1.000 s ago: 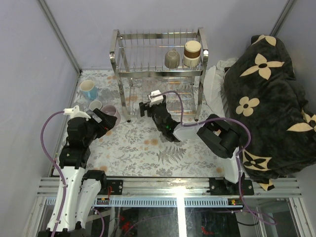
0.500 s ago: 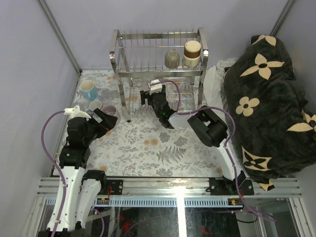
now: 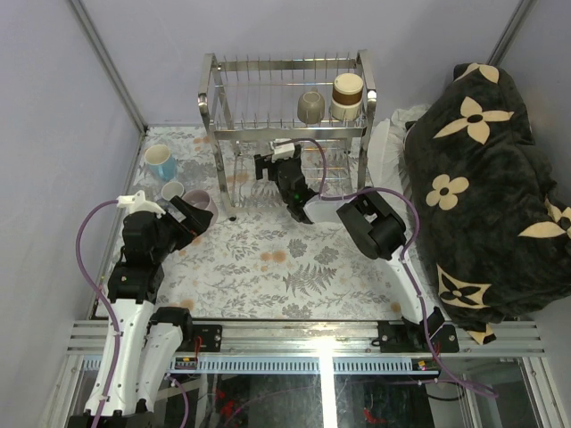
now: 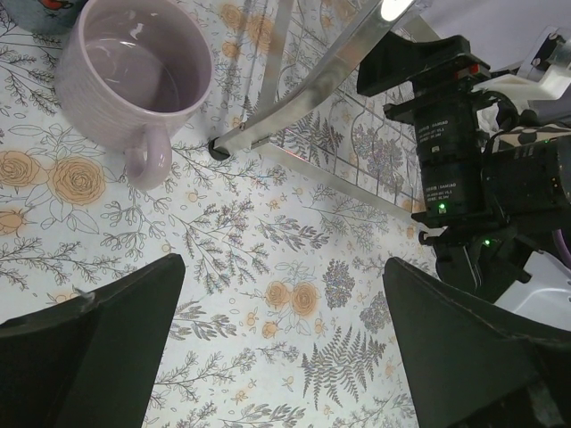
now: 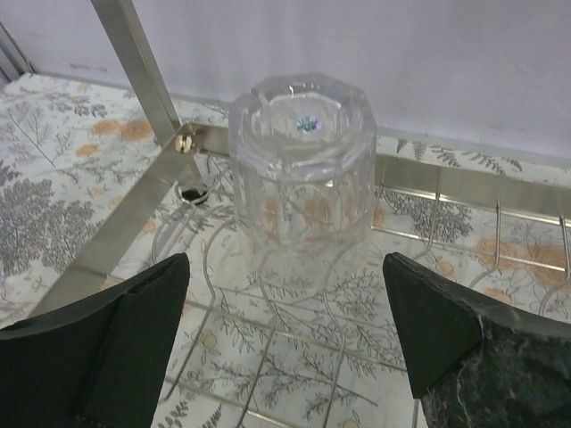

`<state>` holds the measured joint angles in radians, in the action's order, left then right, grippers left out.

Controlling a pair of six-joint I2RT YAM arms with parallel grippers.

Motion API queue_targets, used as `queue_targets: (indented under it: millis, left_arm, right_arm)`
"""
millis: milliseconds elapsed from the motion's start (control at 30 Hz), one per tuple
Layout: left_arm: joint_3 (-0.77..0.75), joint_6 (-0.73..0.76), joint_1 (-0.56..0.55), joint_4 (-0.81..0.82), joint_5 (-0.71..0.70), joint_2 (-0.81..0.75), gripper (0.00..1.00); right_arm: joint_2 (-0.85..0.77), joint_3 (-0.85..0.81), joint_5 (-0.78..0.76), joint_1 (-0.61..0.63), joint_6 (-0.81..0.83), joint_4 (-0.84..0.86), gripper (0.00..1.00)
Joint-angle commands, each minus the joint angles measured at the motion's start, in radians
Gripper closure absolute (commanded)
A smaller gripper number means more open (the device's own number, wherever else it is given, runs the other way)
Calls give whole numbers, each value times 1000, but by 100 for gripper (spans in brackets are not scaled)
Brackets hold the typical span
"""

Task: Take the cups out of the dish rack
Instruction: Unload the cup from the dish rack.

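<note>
Clear glass (image 5: 302, 160) upturned on the dish rack's (image 5: 132, 53) lower tier.
Right jaws gape wide, empty, facing it; left jaws, wide and empty too, hang over the bench (image 4: 268, 267) beside the lilac mug (image 4: 134, 76).

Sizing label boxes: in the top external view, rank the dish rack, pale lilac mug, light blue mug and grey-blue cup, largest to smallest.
Largest: the dish rack, by far.
Next: pale lilac mug and light blue mug look alike, the lilac one partly hidden; not ranked.
Smallest: grey-blue cup.
</note>
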<state>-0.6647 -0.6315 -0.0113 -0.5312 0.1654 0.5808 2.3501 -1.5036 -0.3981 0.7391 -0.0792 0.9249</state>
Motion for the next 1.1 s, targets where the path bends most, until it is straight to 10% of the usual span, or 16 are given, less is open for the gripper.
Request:
queue_targets:
  millis: [0, 1067]
  left_arm:
    - [8, 18, 0, 39, 11, -1, 6]
    - [13, 18, 0, 48, 27, 3, 6]
  right_arm:
    - [20, -80, 21, -8, 13, 44, 3]
    - [192, -386, 31, -45, 24, -41, 2]
